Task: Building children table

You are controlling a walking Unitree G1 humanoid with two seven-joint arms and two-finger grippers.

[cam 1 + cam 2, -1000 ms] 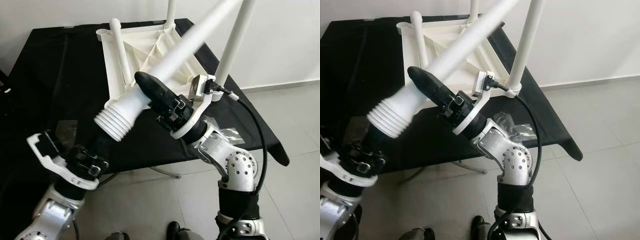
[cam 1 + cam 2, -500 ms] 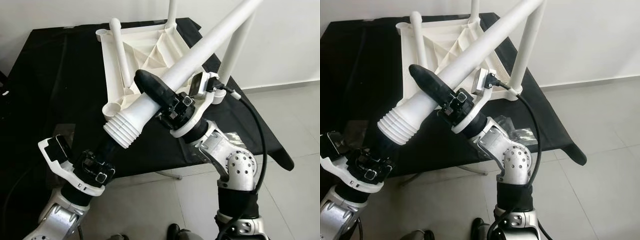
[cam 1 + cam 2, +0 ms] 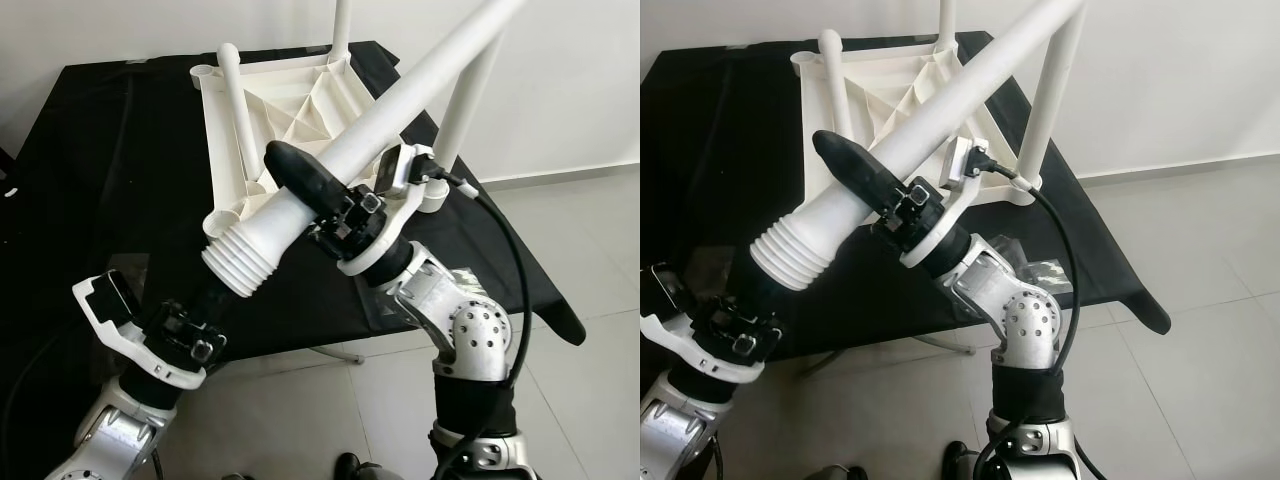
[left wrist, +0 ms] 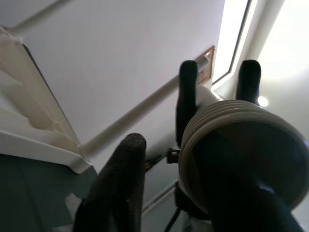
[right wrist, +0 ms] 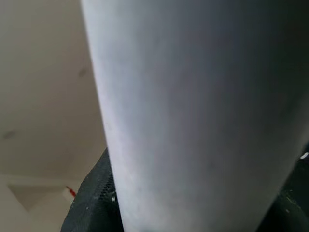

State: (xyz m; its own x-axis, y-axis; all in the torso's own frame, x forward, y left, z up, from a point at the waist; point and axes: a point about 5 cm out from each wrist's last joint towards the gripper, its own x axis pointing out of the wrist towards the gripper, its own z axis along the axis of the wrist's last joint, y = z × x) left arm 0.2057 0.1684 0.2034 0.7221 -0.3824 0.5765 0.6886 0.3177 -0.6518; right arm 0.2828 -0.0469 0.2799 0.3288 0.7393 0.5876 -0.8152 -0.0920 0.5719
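Right tool [image 3: 300,185] is clamping the loose white table leg [image 3: 400,95], threaded end hovering beside the left tool [image 3: 200,305], whose fingers I cannot judge, above the upturned tabletop [image 3: 290,110] already carrying two fitted legs and one lying loose.

one white tabletop [image 3: 290,100] lies upside down on one black table [image 3: 110,170]. four white legs in all: one loose leg [image 3: 370,130] held up at a slant, threaded end low, two standing in the tabletop's corners — a far one [image 3: 342,25] and a right one [image 3: 465,95] — and one lying on the tabletop at the left. two corner sockets stand open. two grippers: right gripper [image 3: 300,180] and left gripper [image 3: 200,305]. one clear plastic bag [image 3: 470,278] lies near the table's right edge.
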